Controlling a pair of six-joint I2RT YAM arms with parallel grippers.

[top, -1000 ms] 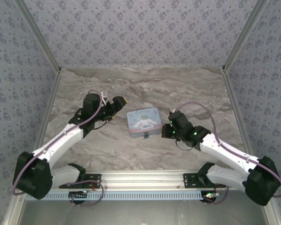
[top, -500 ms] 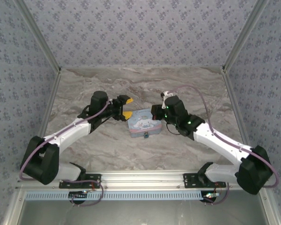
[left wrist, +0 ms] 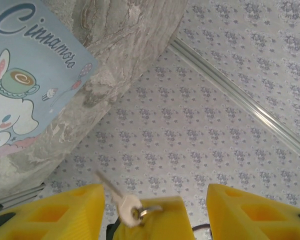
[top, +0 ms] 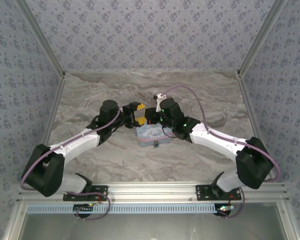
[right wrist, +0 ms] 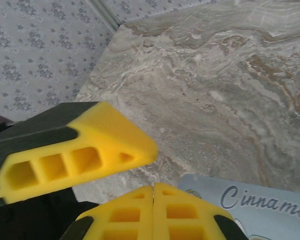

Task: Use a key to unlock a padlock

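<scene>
The tiny blue padlock [top: 155,145] sits at the front edge of the pale-blue cartoon tin [top: 153,134]. Both grippers meet above the tin's back-left corner. In the left wrist view a small silver key [left wrist: 124,206] on a ring sticks out of the right gripper's closed yellow fingers [left wrist: 157,220], blade pointing up-left. My left gripper [left wrist: 155,200] is open, one finger on each side of the key and those fingers. Seen from the right wrist, my right gripper [right wrist: 153,195] is shut, with one left finger [right wrist: 75,150] just beside it. From above, the left gripper [top: 138,114] faces the right gripper [top: 149,118].
The tin [left wrist: 20,95] lies on the marble tabletop [right wrist: 225,85], with patterned walls on three sides. Bare tabletop lies behind and to either side of the tin. Both arm bases stand at the near rail [top: 150,190].
Both arms swung inward from either side of the tin and now meet over its back-left corner. The left jaws have narrowed around the key.
</scene>
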